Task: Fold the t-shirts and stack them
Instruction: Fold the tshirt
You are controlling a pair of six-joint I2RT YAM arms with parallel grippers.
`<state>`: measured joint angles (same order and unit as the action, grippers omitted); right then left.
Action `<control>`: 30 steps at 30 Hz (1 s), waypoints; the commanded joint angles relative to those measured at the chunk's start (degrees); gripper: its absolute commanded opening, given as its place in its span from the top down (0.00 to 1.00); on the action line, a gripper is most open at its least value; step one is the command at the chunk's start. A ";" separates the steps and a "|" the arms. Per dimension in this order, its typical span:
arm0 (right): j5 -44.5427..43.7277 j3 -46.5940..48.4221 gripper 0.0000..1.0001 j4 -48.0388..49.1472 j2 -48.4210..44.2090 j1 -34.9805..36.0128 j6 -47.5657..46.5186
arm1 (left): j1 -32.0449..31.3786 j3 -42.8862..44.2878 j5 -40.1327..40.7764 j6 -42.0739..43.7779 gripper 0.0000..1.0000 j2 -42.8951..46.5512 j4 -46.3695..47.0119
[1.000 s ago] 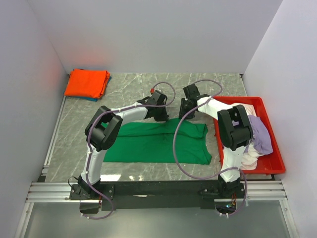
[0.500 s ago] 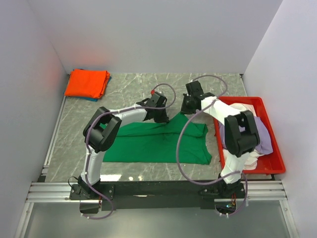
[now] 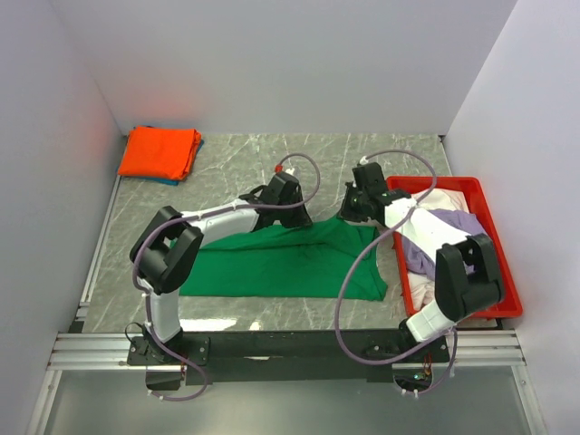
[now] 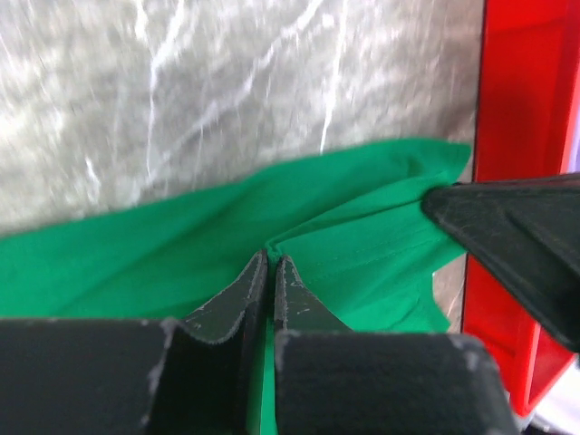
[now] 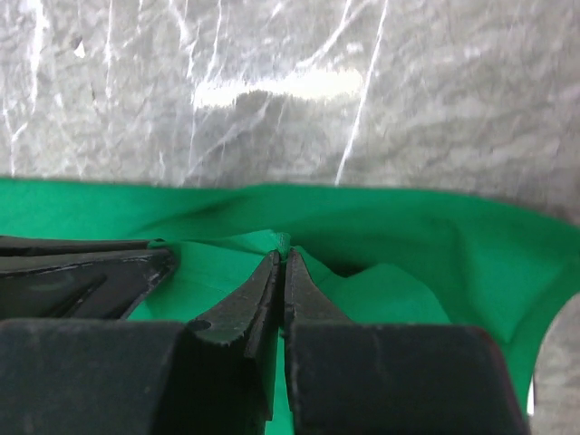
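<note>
So we judge the job about midway. Nearest, heaped unfolded inside the red tray (image 3: pixel 506 304), lie the white shirt (image 3: pixel 422 288) and lilac shirt (image 3: pixel 464 220). Just left of the tray the green shirt (image 3: pixel 272 267) is spread on the desk (image 3: pixel 236 163); our left pincer (image 3: pixel 292 216) and right pincer (image 3: pixel 353 210) each pinch its far hem, jaws narrow. Well left of the tray and farther back, the orange shirt (image 3: pixel 161 151) sits folded atop the blue shirt (image 3: pixel 169 181).

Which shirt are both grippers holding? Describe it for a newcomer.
On the marble tabletop, look between the red tray at right and the folded orange t-shirt at the far left corner. The bright green t-shirt lies there, the only one spread flat, its far edge pinched by the left gripper and right gripper.
</note>
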<state>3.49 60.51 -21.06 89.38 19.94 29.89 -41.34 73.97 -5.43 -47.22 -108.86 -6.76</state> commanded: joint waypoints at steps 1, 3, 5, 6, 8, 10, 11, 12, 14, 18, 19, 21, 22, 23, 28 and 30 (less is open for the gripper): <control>0.73 -2.58 1.00 3.04 -5.35 0.45 1.13 | -1.02 -2.08 -1.51 1.25 0.99 3.91 2.72; 0.73 -4.77 1.00 3.39 -7.28 1.06 1.31 | -1.55 -3.57 -1.60 1.43 0.99 4.96 3.07; 0.47 -6.19 1.00 3.48 -8.43 1.67 1.57 | -2.07 -5.24 -1.95 1.52 0.99 5.58 3.77; 0.47 -7.76 1.00 4.00 -9.92 2.11 1.92 | -2.25 -5.85 -2.13 1.69 0.98 6.20 4.12; 0.64 -9.53 1.00 4.79 -11.94 2.90 2.71 | -3.04 -7.70 -2.30 1.87 0.98 6.90 4.83; 0.82 -12.08 1.00 5.50 -13.26 3.43 3.50 | -3.92 -9.45 -2.04 2.05 0.98 7.43 5.36; 0.99 -12.95 0.99 6.29 -14.31 3.78 4.38 | -4.10 -10.07 -2.04 2.05 0.98 8.04 5.97; 0.91 -14.70 0.99 6.73 -14.93 4.57 4.82 | -4.27 -10.60 -1.95 2.05 0.98 8.22 6.32; 0.38 -16.56 0.99 7.95 -16.69 5.54 6.58 | -4.62 -12.10 -2.39 2.05 0.97 8.84 6.33; 0.38 -22.35 0.94 11.30 -19.33 7.56 9.31 | -5.15 -13.85 -2.30 2.66 0.94 9.80 8.61; 0.38 -23.24 0.91 12.00 -19.77 8.17 10.44 | -5.33 -14.38 -2.39 2.75 0.93 9.98 8.78; 0.29 -25.34 0.81 13.67 -20.91 9.06 11.15 | -5.42 -15.08 -2.57 3.27 0.87 10.33 9.48; 0.03 -25.96 0.76 14.02 -21.27 9.67 11.85 | -5.59 -15.26 -2.48 3.54 0.86 10.42 9.58; -0.32 -26.49 0.72 14.46 -22.14 9.94 12.03 | -5.68 -15.52 -2.39 3.98 0.83 10.60 9.66; -3.40 -28.69 0.52 12.72 -26.18 10.82 11.86 | -5.77 -17.11 -2.13 5.56 0.80 11.65 9.93; -6.72 -29.13 0.48 10.26 -28.82 10.82 11.86 | -5.77 -17.98 -1.78 6.53 0.75 12.53 10.10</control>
<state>1.98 31.62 -10.52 64.60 30.30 41.19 -46.76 57.06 -6.87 -43.31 -99.57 0.67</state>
